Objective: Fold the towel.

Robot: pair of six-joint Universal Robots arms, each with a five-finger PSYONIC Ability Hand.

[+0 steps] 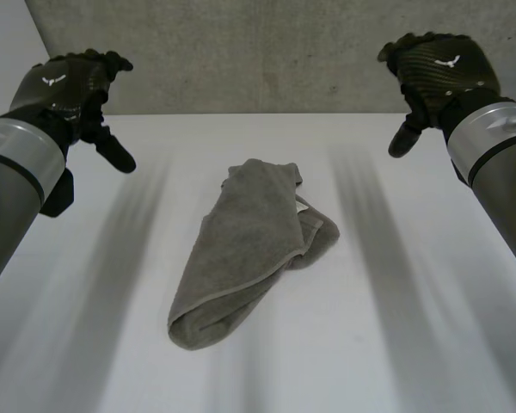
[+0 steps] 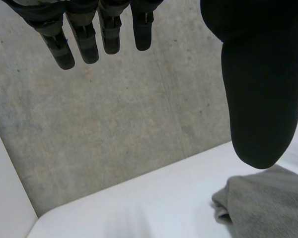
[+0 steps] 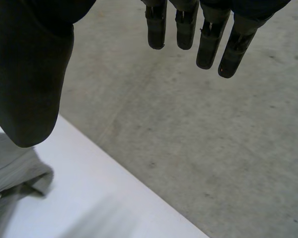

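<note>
Both my hands hang open above the white table point(image 1: 396, 344), left hand point(image 1: 73, 90) and right hand point(image 1: 439, 73) well apart from the crumpled grey towel point(image 1: 245, 249) lying between them, fingers straight.

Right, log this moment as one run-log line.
towel: bunched on table | left hand: open, raised | right hand: open, raised | contact: none
</note>
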